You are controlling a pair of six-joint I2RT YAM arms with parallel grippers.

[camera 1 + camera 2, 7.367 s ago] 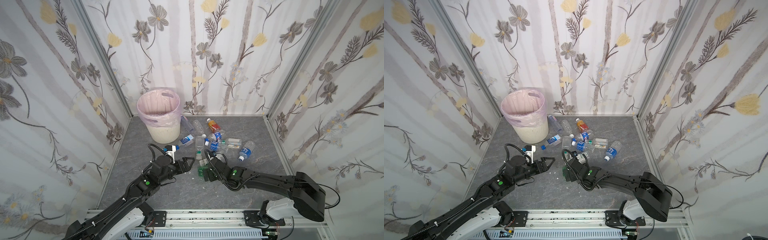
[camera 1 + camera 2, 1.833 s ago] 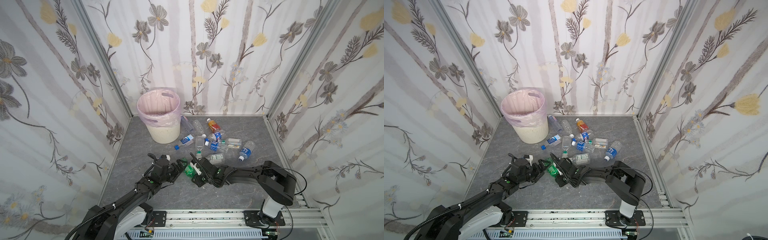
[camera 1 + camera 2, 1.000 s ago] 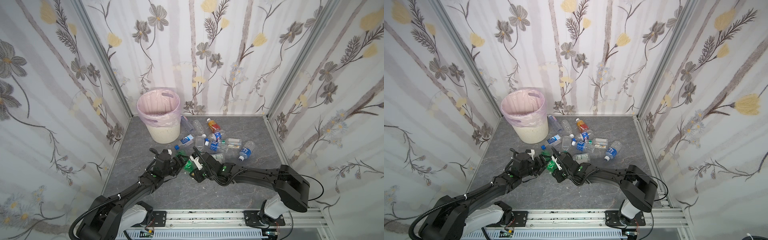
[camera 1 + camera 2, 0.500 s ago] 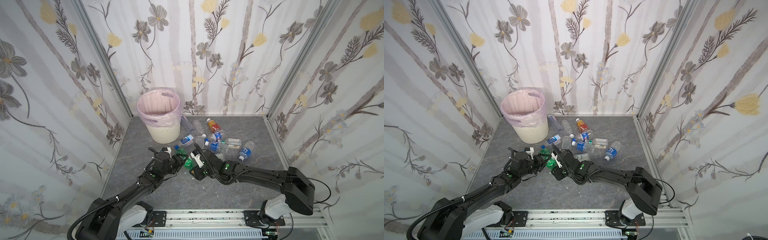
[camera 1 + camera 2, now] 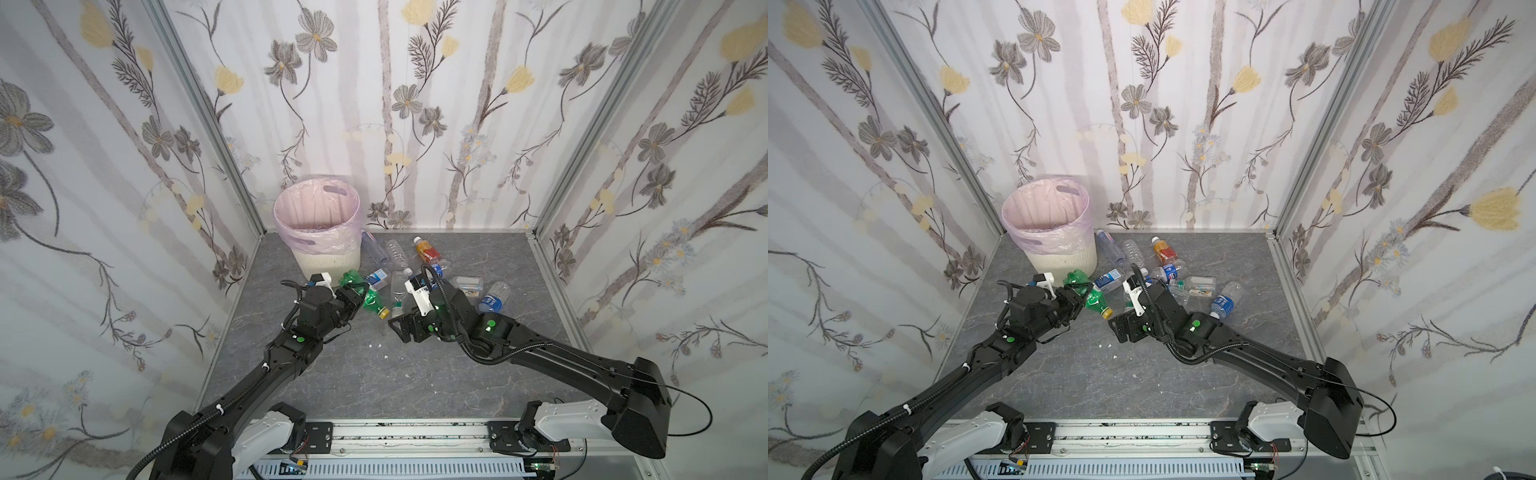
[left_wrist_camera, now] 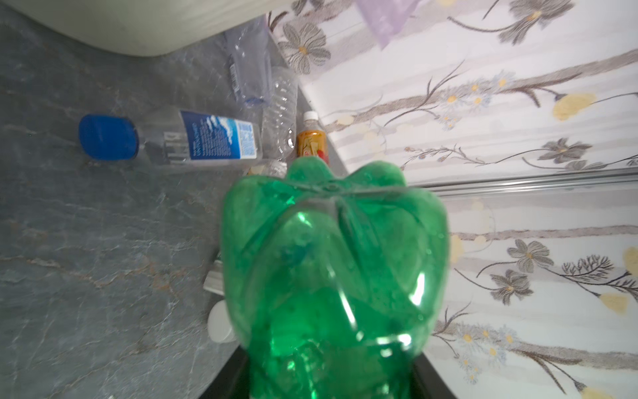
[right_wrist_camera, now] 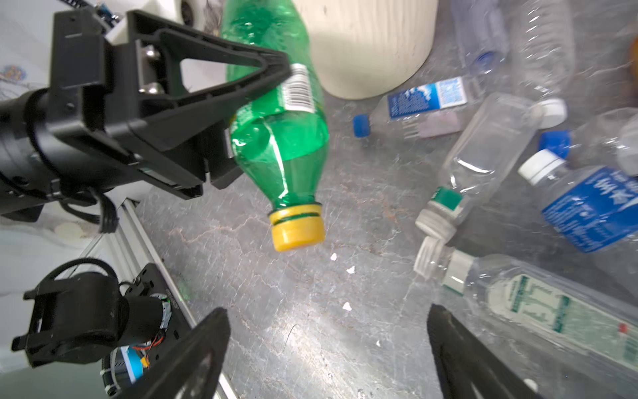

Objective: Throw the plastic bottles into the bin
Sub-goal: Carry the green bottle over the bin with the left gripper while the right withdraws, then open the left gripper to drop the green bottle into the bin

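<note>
Left arm holds a green bottle beside the bin.
The left fingers (image 5: 1076, 296) clamp a green bottle (image 5: 1094, 300), its yellow cap toward the right fingers (image 5: 1117, 324), which stand spread wide just apart from it. The bin (image 5: 1065, 259) stands behind in the desk's (image 5: 1084, 374) left corner, with loose bottles (image 5: 1223, 305) to its right.

A staged robot test cell is indicated: floral-papered panels (image 5: 374, 104) are framed by aluminium posts (image 5: 208, 116), and a mounting rail (image 5: 415, 432) is fixed along the grey counter (image 5: 374, 374).
</note>
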